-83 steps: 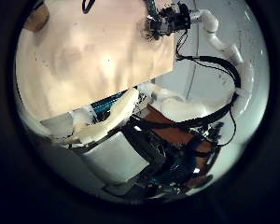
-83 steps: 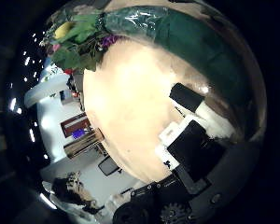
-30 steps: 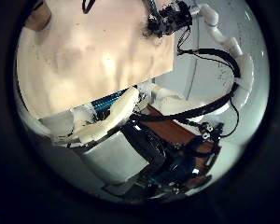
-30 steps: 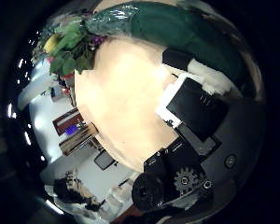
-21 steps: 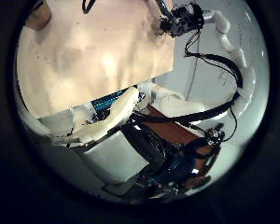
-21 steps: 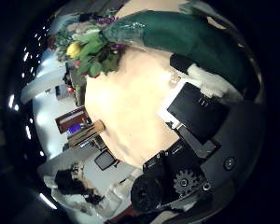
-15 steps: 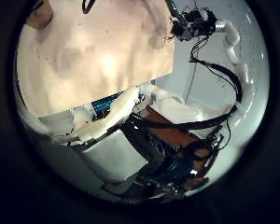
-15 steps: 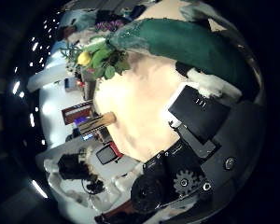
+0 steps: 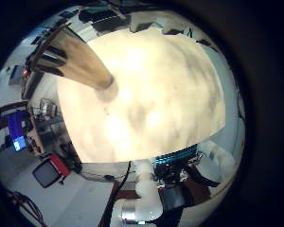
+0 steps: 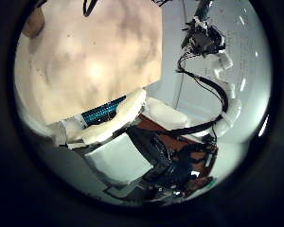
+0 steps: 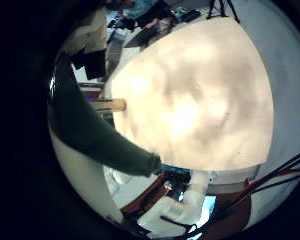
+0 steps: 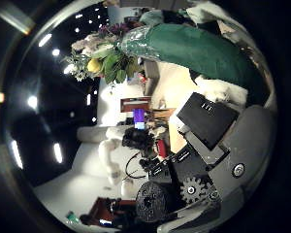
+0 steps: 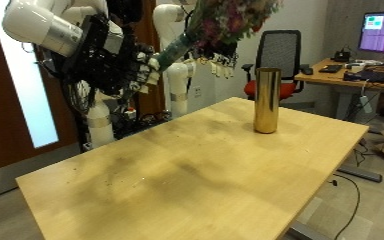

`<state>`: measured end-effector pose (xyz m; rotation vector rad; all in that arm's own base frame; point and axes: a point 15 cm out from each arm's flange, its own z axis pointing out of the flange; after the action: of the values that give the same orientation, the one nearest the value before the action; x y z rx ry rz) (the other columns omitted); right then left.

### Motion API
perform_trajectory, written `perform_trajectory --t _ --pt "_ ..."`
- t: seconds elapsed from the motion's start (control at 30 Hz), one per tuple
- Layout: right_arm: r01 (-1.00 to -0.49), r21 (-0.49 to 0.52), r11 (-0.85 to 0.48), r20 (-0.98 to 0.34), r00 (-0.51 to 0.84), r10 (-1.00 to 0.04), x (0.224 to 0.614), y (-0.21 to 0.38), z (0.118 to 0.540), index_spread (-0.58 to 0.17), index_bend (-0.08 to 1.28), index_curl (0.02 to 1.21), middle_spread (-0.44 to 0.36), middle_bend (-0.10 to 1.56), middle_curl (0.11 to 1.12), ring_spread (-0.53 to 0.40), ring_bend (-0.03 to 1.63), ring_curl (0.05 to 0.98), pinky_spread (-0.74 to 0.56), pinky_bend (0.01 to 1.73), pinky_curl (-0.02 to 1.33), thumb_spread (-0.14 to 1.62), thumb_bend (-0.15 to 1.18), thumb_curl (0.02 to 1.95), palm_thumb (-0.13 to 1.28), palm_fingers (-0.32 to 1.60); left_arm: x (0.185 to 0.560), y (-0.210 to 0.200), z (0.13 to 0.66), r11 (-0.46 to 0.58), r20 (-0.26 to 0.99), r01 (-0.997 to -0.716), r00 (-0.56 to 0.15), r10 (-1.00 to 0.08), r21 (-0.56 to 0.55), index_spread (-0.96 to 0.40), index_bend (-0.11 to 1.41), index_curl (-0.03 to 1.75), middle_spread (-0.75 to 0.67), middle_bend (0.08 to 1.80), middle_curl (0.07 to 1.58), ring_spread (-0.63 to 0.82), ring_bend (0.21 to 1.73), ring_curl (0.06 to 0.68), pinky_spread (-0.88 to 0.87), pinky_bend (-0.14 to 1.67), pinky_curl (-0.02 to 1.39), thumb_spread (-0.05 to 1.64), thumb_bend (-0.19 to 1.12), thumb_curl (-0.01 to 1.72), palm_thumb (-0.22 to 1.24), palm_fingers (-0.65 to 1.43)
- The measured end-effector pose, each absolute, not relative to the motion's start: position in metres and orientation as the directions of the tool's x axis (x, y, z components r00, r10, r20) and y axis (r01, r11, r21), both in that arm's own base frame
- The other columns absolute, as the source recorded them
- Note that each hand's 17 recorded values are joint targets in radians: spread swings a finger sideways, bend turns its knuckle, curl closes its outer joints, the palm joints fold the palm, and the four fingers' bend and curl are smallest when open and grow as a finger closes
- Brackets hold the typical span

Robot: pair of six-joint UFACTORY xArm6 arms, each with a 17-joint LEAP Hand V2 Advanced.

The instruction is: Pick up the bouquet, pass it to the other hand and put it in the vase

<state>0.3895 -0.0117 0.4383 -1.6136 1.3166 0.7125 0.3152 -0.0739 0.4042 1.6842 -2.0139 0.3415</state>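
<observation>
One bouquet [image 13: 229, 22] stays clamped in the right hand [image 13: 123, 58], whose thumb-side view has swung from tabletop [image 13: 205, 170] to room. That view shows the flowers, the little-finger view only wrap. The left hand [image 13: 219, 67] hangs loose and empty, with the vase [image 13: 265, 100] just beyond it.

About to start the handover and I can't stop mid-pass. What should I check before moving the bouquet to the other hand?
1. Right hand grips the bouquet: ok, fingers curled round its green wrap.
2. Bouquet clear of the table: ok, it is held well above it.
3. Left hand free to receive: ok, fingers relaxed, holding nothing.
4. Vase ready: ok, upright on the table.
5. Vase mouth unobstructed: cannot tell, no view looks into it.
</observation>
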Motion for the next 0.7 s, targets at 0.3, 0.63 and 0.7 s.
perform_trajectory --t 0.3,0.63,0.7 --pt "-0.889 -0.439 -0.128 -0.868 0.457 -0.193 0.368 0.058 0.443 -0.291 1.01 1.06 -0.118 1.37 0.76 -0.174 1.46 0.627 -0.21 1.21 0.83 0.20 -0.02 0.96 1.22 1.13 0.346 -0.094 0.452 0.100 0.749 -0.991 -0.132 -0.649 -0.087 0.18 0.15 0.37 0.13 0.33 0.40 0.45 0.55 0.176 0.55 0.31 0.25 0.84 -0.03 0.30 0.19 0.28" --pt "-0.862 -0.464 -0.205 -0.873 0.484 -0.056 0.344 0.102 0.455 -0.287 1.03 1.06 -0.113 1.37 0.76 -0.174 1.46 0.629 -0.22 1.17 0.89 0.17 -0.02 0.96 1.21 1.13 0.339 -0.108 0.473 0.129 0.841 -0.986 -0.158 -0.518 -0.106 0.22 0.16 0.33 0.21 0.29 0.38 0.46 0.60 0.179 0.53 0.34 0.27 0.80 -0.04 0.31 0.18 0.25" --pt "-0.857 -0.461 -0.230 -0.876 0.481 -0.040 0.340 0.113 0.454 -0.286 1.03 1.06 -0.113 1.37 0.76 -0.174 1.46 0.629 -0.23 1.17 0.90 0.17 -0.02 0.96 1.21 1.13 0.334 -0.110 0.476 0.150 0.850 -0.983 -0.169 -0.499 -0.107 0.23 0.15 0.32 0.21 0.30 0.38 0.46 0.61 0.180 0.53 0.35 0.28 0.79 -0.04 0.32 0.18 0.24"
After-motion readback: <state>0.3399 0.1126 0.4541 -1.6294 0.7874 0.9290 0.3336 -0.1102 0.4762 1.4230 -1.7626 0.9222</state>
